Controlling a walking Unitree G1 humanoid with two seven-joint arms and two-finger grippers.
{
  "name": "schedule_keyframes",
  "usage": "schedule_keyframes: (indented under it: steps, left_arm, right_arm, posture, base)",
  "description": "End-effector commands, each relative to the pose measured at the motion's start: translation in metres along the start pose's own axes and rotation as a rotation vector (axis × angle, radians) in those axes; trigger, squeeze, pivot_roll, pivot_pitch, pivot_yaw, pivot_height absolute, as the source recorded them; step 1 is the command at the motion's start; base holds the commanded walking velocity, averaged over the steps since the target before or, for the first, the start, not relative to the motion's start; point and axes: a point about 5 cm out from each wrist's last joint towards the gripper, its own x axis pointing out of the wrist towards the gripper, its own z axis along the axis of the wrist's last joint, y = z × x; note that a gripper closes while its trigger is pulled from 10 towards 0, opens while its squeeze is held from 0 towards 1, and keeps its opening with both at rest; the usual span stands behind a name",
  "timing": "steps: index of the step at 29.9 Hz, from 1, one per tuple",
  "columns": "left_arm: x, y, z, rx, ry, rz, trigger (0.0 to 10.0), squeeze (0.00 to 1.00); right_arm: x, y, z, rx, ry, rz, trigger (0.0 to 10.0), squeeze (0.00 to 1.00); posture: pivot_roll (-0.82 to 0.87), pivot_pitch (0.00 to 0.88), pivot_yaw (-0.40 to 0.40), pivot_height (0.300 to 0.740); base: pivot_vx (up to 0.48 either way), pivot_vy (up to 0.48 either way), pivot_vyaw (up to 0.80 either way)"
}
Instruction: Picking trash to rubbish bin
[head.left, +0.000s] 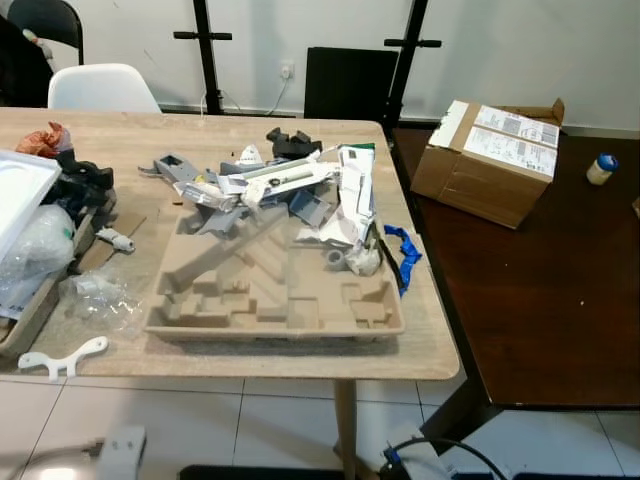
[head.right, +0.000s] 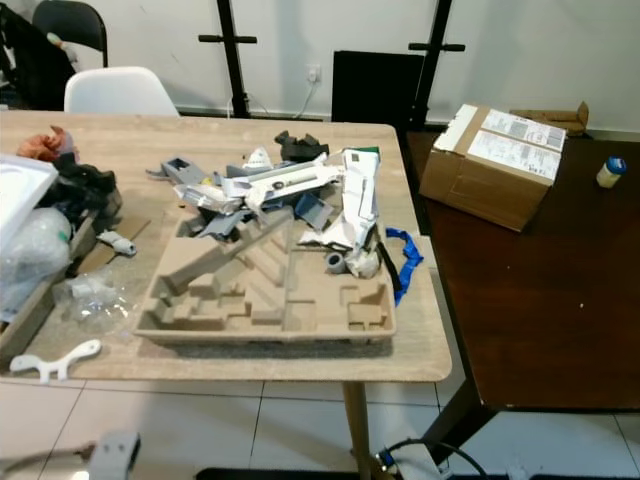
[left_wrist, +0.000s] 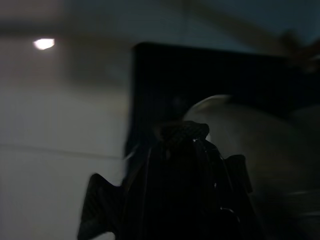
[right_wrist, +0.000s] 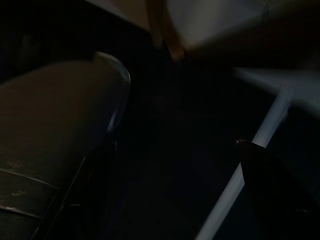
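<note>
A light wooden table (head.left: 420, 345) is standing before the robot, carrying the trash to be cleared. A moulded pulp packaging tray (head.left: 275, 290) is lying near the table's front edge, and a heap of grey plastic parts and white paper scraps (head.left: 290, 190) is spilling across the tray's far side. A blue strap (head.left: 403, 255) is resting just beside the tray, toward the table's right edge. A white plastic bracket (head.left: 62, 358) is lying at the front left corner, near crumpled clear plastic (head.left: 100, 295). A cardboard box (head.left: 490, 155) is sitting on the dark brown table (head.left: 540, 320) to the right. The left gripper (left_wrist: 182, 137) is hanging in shade with fingers together, grasping nothing; the right gripper's (right_wrist: 175, 165) fingers are standing apart, released.
</note>
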Motion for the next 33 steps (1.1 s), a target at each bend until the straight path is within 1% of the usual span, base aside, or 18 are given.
schedule_keyframes:
  steps: [1,2,3,4,5,6,7,8,10,12,16,21,24,27,31,33]
  left_arm:
    - [0.004,-0.003,-0.005,-0.013,-0.005,0.031,10.0,0.00]
    - [0.007,-0.009,-0.005,-0.037,-0.024,0.028,10.0,0.00]
    - [0.007,-0.009,-0.005,-0.037,-0.024,0.028,10.0,0.00]
    - [0.009,-0.016,-0.001,-0.062,-0.048,-0.005,10.0,0.00]
    - [0.011,-0.020,0.002,-0.070,-0.061,-0.032,10.0,0.00]
    - [0.011,-0.020,0.002,-0.070,-0.061,-0.032,10.0,0.00]
    - [0.013,-0.023,0.005,-0.063,-0.080,-0.030,10.0,0.00]
    - [0.013,-0.023,0.005,-0.063,-0.080,-0.030,10.0,0.00]
    - [0.017,-0.026,0.015,-0.044,-0.118,-0.025,10.0,0.00]
    - [0.019,-0.029,0.020,-0.027,-0.126,-0.043,10.0,0.00]
    - [0.021,-0.031,0.023,-0.022,-0.139,-0.048,10.0,0.00]
    - [0.025,-0.032,0.031,-0.035,-0.177,-0.050,10.0,0.00]
    - [0.025,-0.033,0.039,-0.069,-0.231,-0.031,10.0,0.00]
    - [0.025,-0.034,0.045,-0.066,-0.288,-0.022,10.0,0.00]
    - [0.025,-0.034,0.047,-0.069,-0.302,-0.019,10.0,0.00]
    - [0.026,-0.036,0.048,-0.075,-0.304,-0.028,10.0,0.00]
  right_arm:
    - [-0.001,0.009,-0.023,0.142,0.090,-0.003,10.0,0.00]
    - [-0.002,0.010,-0.026,0.226,0.095,-0.027,10.0,0.00]
    - [-0.002,0.010,-0.026,0.226,0.095,-0.027,10.0,0.00]
    - [-0.002,0.009,-0.026,0.292,0.079,-0.052,10.0,0.00]
    - [-0.002,0.008,-0.026,0.331,0.059,-0.069,10.0,0.00]
    - [-0.002,0.008,-0.026,0.331,0.059,-0.069,10.0,0.00]
    - [-0.002,0.006,-0.025,0.355,0.045,-0.080,10.0,0.00]
    - [-0.002,0.006,-0.025,0.355,0.045,-0.080,10.0,0.00]
    - [-0.002,0.005,-0.022,0.342,0.027,-0.074,10.0,0.00]
    - [-0.002,0.005,-0.021,0.328,0.028,-0.069,10.0,0.00]
    - [-0.002,0.005,-0.020,0.329,0.031,-0.072,10.0,0.00]
    - [-0.001,0.007,-0.019,0.314,0.026,-0.076,10.0,0.00]
    - [-0.001,0.007,-0.016,0.302,0.004,-0.075,10.0,0.00]
    - [-0.001,0.006,-0.013,0.309,-0.019,-0.085,10.0,0.00]
    - [-0.001,0.005,-0.011,0.317,-0.029,-0.089,10.0,0.00]
    - [0.000,0.005,-0.010,0.316,-0.032,-0.087,10.0,0.00]
  posture:
    - [0.00,0.109,0.005,0.740]
    - [-0.01,0.107,0.011,0.740]
    - [-0.01,0.107,0.011,0.740]
    - [-0.01,0.110,0.013,0.740]
    - [-0.01,0.110,0.013,0.740]
    - [-0.01,0.110,0.013,0.740]
    - [-0.01,0.113,0.015,0.740]
    - [-0.01,0.113,0.015,0.740]
    - [-0.01,0.116,0.021,0.740]
    - [-0.01,0.117,0.023,0.740]
    - [-0.01,0.118,0.023,0.740]
    - [-0.01,0.119,0.022,0.740]
    - [-0.02,0.125,0.020,0.740]
    - [-0.02,0.125,0.018,0.740]
    - [-0.02,0.126,0.016,0.740]
    - [-0.02,0.127,0.015,0.740]
  base:
    - [0.000,0.000,0.00]
    - [0.000,0.000,0.00]
    - [0.000,0.000,0.00]
    - [0.000,0.000,0.00]
    - [0.000,0.000,0.00]
    - [0.000,0.000,0.00]
    - [0.000,0.000,0.00]
    - [0.000,0.000,0.00]
    - [0.000,0.000,0.00]
    - [0.000,0.000,0.00]
    - [0.000,0.000,0.00]
    - [0.000,0.000,0.00]
    - [0.000,0.000,0.00]
    - [0.000,0.000,0.00]
    - [0.000,0.000,0.00]
    - [-0.294,0.000,0.00]
